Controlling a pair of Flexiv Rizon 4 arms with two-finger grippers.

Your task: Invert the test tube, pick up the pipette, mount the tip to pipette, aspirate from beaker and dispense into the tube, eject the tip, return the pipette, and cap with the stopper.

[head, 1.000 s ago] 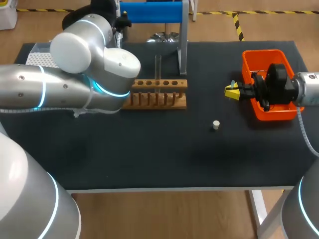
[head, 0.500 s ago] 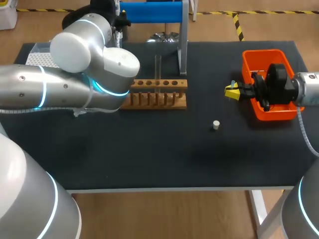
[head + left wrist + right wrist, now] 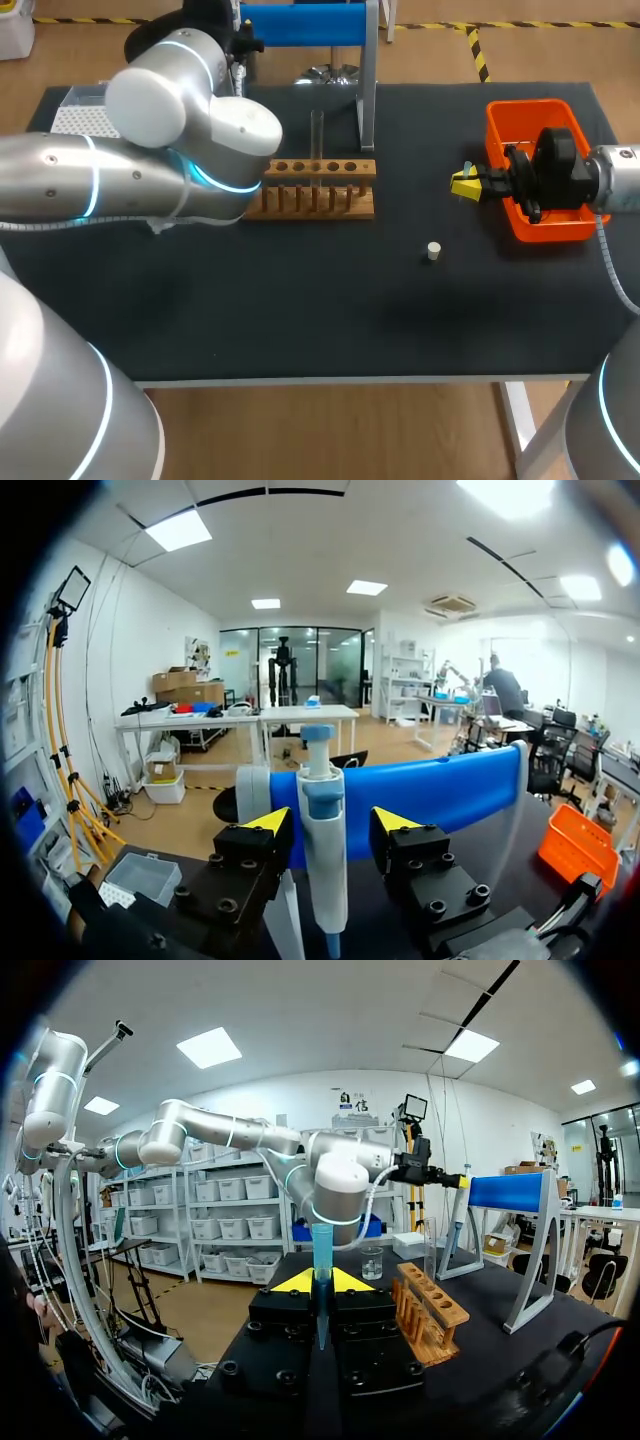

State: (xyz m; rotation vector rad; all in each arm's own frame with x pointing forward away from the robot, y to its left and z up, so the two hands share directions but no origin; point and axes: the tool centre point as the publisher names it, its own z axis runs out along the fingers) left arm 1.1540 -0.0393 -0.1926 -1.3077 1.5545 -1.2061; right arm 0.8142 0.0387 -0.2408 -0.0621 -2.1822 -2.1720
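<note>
A white and blue pipette [image 3: 322, 825] hangs on the blue stand [image 3: 440, 792], between the fingers of my left gripper [image 3: 330, 820]. That gripper is open, with a narrow gap showing at one finger. In the head view one of its fingers shows past my left arm [image 3: 170, 140]. My right gripper [image 3: 465, 183] hovers left of the orange bin [image 3: 505, 115], shut on a blue pipette tip [image 3: 321, 1270] that points down. A clear test tube [image 3: 316, 135] stands upright in the wooden rack [image 3: 320, 190]. The white stopper [image 3: 433, 251] lies on the mat. A beaker [image 3: 372, 1262] stands left of the rack.
A clear tip box [image 3: 75, 110] sits at the back left of the table. The blue stand [image 3: 300, 25] with its metal upright rises at the back middle. Open black mat spreads in front of the rack and around the stopper.
My left gripper's fingers have drawn closer around the pipette, and the left arm has shifted slightly. The right arm has kept still with the tip.
</note>
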